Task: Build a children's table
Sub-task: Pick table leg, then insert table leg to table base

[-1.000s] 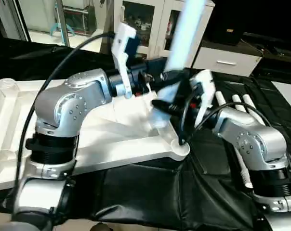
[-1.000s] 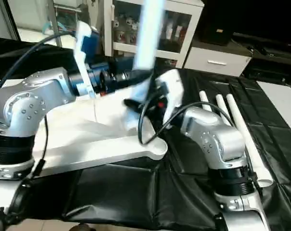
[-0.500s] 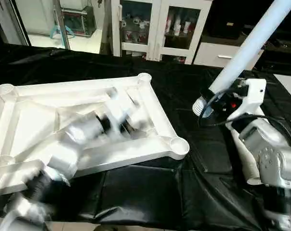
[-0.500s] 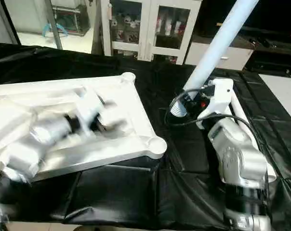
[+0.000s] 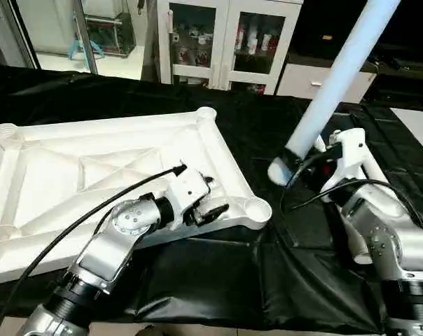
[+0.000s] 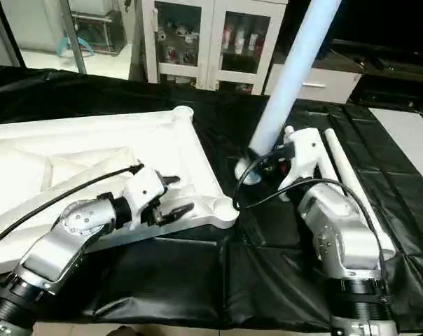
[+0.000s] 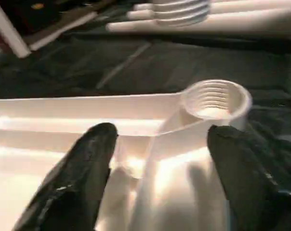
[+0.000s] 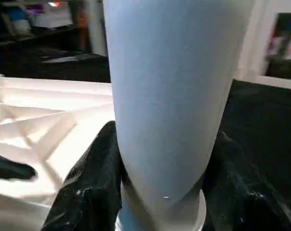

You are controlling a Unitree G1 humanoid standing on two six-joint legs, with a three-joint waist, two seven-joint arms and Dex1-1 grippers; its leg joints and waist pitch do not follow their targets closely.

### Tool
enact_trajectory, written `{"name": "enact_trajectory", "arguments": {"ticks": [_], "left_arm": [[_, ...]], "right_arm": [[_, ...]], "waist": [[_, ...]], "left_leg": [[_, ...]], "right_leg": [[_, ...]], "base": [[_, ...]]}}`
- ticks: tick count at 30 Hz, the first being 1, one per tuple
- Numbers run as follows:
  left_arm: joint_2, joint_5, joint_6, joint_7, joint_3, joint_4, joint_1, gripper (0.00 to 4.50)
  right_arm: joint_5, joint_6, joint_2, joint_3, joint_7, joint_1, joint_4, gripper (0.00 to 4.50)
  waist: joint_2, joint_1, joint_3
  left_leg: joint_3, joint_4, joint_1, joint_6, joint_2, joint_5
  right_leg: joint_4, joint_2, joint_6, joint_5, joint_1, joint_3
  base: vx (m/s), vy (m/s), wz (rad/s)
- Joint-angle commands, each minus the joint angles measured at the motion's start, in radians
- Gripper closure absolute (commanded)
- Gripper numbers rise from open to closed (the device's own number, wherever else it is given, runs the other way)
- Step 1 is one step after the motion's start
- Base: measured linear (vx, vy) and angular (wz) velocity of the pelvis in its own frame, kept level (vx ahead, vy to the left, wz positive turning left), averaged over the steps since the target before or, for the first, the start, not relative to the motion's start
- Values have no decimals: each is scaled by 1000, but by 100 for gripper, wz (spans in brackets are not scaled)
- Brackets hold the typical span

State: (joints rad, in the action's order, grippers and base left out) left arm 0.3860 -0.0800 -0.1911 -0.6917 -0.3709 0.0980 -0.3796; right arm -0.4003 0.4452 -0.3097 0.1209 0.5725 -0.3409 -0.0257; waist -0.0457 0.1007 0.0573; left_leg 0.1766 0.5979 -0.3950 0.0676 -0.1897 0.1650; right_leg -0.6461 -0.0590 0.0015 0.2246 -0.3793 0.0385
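The children's table top (image 5: 92,175) lies upside down on the black cloth, X ribs facing up. My left gripper (image 5: 213,203) is open at its front right corner. Its two black fingers (image 7: 83,168) stand on either side of the rim, just short of the threaded corner socket (image 7: 215,98). My right gripper (image 5: 299,164) is shut on a long white leg (image 5: 337,77). The leg rises steeply up and to the right, its thick threaded end hanging just above the cloth to the right of that socket (image 5: 257,208). Black fingers (image 8: 92,183) press both sides of the leg (image 8: 169,96).
More white legs (image 6: 341,168) lie side by side on the black cloth (image 5: 218,280) behind my right arm. A glass-door cabinet (image 5: 218,42) and a white drawer unit (image 5: 323,77) stand beyond the table's far edge.
My left arm has let go of the leg and dropped to the table top's front right corner. The right gripper has carried the leg off the table top to the right.
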Motion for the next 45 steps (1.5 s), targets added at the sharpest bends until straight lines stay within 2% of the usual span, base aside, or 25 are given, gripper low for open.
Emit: {"name": "enact_trajectory", "arguments": {"ticks": [1, 2, 3, 4, 7, 9, 10, 11, 12, 16, 17, 20, 23, 28, 31, 33, 35, 36, 40, 42, 43, 45], "left_arm": [[-9, -24, 6, -53, -25, 5, -22, 141], [-5, -28, 5, -74, -29, 3, -26, 148], [-1, -36, -1, -98, -32, 2, -32, 150], [-2, -37, 1, -119, -34, 14, -38, 155], [4, -11, 22, -128, -48, 42, -46, 181], [10, 10, 29, -155, -59, 78, -57, 192], [10, 16, 30, -158, -60, 87, -60, 192], [9, 25, 22, -155, -62, 99, -62, 201], [8, 29, 24, -153, -62, 103, -63, 229], [17, 65, 10, -146, -80, 126, -69, 240], [18, 72, 7, -144, -83, 131, -70, 270], [21, 87, -2, -151, -87, 140, -76, 283], [25, 85, -16, -168, -88, 134, -78, 324], [34, 86, -75, -211, -98, 116, -97, 367], [38, 96, -109, -225, -110, 117, -109, 379], [63, 119, -154, -276, -144, 106, -120, 414], [66, 123, -171, -282, -146, 101, -122, 419], [69, 127, -180, -286, -148, 98, -124, 437], [89, 148, -214, -300, -167, 83, -122, 445], [95, 155, -215, -301, -174, 74, -116, 450], [96, 156, -212, -298, -174, 70, -113, 450], [82, 152, -197, -277, -158, 58, -103, 450]], "right_arm": [[-19, -9, -24, -2, 38, 16, 14, 261], [-17, -13, -30, -10, 44, 15, 13, 261], [-17, -14, -33, -15, 52, 14, 14, 261], [-18, -19, -33, -13, 65, 14, 12, 261], [-10, -23, -29, -15, 65, 16, 10, 261], [-25, 2, -25, -23, 69, 21, 34, 261], [-25, 4, -28, -29, 76, 22, 40, 261], [-16, -5, -32, -37, 83, 23, 35, 261], [-14, -7, -32, -37, 83, 22, 32, 261], [-7, -9, -30, -39, 83, 11, 22, 261], [-5, -10, -31, -41, 84, 10, 21, 261], [-7, -5, -33, -48, 88, 7, 23, 261], [-8, -2, -36, -53, 92, 5, 23, 261], [-6, 4, -41, -63, 100, 2, 27, 261], [-5, 7, -43, -67, 103, 1, 29, 261], [-7, 14, -50, -73, 113, 3, 33, 261], [-8, 16, -52, -73, 114, 2, 33, 261], [-8, 16, -53, -74, 114, 2, 33, 261], [-8, 20, -53, -75, 114, 0, 33, 261], [-8, 20, -52, -76, 114, -1, 31, 261], [-8, 21, -51, -76, 113, -2, 30, 261], [-13, 21, -47, -74, 116, -9, 20, 261]], "waist": [[16, 2, -67], [22, 3, -67], [15, 5, -68], [23, 7, -69], [21, 7, -67], [21, 6, -67], [29, 7, -68], [26, 6, -68], [26, 6, -68], [27, 8, -68], [27, 10, -68], [27, 12, -68], [24, 13, -67], [24, 12, -66], [23, 11, -66], [25, 12, -66], [25, 12, -66], [24, 10, -66], [20, 11, -66], [21, 11, -66], [18, 10, -65], [18, 11, -64]], "left_leg": [[-14, -73, 33, 40, -42, 207], [-15, -75, 33, 42, -43, 207], [-14, -74, 31, 38, -41, 200], [-14, -73, 31, 34, -40, 193], [-14, -73, 32, 30, -42, 203], [-14, -75, 35, 33, -42, 216], [-16, -75, 36, 37, -43, 219], [-16, -75, 35, 39, -44, 222], [-16, -75, 35, 39, -44, 221], [-16, -75, 35, 37, -44, 221], [-16, -75, 36, 36, -44, 221], [-17, -76, 36, 40, -45, 225], [-16, -77, 36, 39, -45, 238], [-16, -77, 36, 38, -45, 230], [-16, -77, 35, 36, -44, 222], [-16, -77, 36, 34, -44, 223], [-16, -77, 36, 34, -45, 222], [-16, -78, 35, 35, -45, 223], [-16, -77, 36, 31, -45, 221], [-15, -77, 36, 29, -45, 221], [-15, -77, 35, 28, -45, 222], [-15, -77, 36, 28, -46, 224]], "right_leg": [[85, -77, -155, 98, 25, -41], [85, -76, -160, 80, 26, -40], [83, -77, -165, 71, 29, -41], [81, -78, -169, 70, 29, -41], [85, -78, -172, 88, 27, -41], [87, -78, -164, 119, 27, -41], [85, -80, -164, 119, 26, -41], [86, -79, -167, 107, 27, -41], [84, -78, -169, 100, 27, -41], [84, -79, -177, 91, 26, -41], [84, -80, -177, 91, 26, -41], [84, -81, -180, 90, 26, -41], [86, -83, -180, 119, 26, -41], [85, -82, -180, 122, 24, -41], [85, -82, -182, 115, 25, -41], [85, -82, -181, 118, 25, -41], [85, -82, -182, 119, 25, -41], [84, -82, -184, 116, 26, -41], [86, -82, -188, 123, 25, -40], [87, -83, -185, 133, 25, -41], [88, -82, -184, 137, 25, -41], [88, -83, -182, 153, 24, -41]], "base": [[0, 0, 0], [0, 0, 0], [0, 0, 0], [0, 0, 0], [0, 0, 0], [0, 0, 0], [0, 0, 0], [0, 0, 0], [0, 0, 0], [0, 0, 0], [0, 0, 0], [0, 0, 0], [0, 0, 0], [0, 0, 0], [0, 0, 0], [0, 0, 0], [0, 0, 0], [0, 0, 0], [0, 0, 0], [0, 0, 0], [0, 0, 0], [0, 0, 0]]}}
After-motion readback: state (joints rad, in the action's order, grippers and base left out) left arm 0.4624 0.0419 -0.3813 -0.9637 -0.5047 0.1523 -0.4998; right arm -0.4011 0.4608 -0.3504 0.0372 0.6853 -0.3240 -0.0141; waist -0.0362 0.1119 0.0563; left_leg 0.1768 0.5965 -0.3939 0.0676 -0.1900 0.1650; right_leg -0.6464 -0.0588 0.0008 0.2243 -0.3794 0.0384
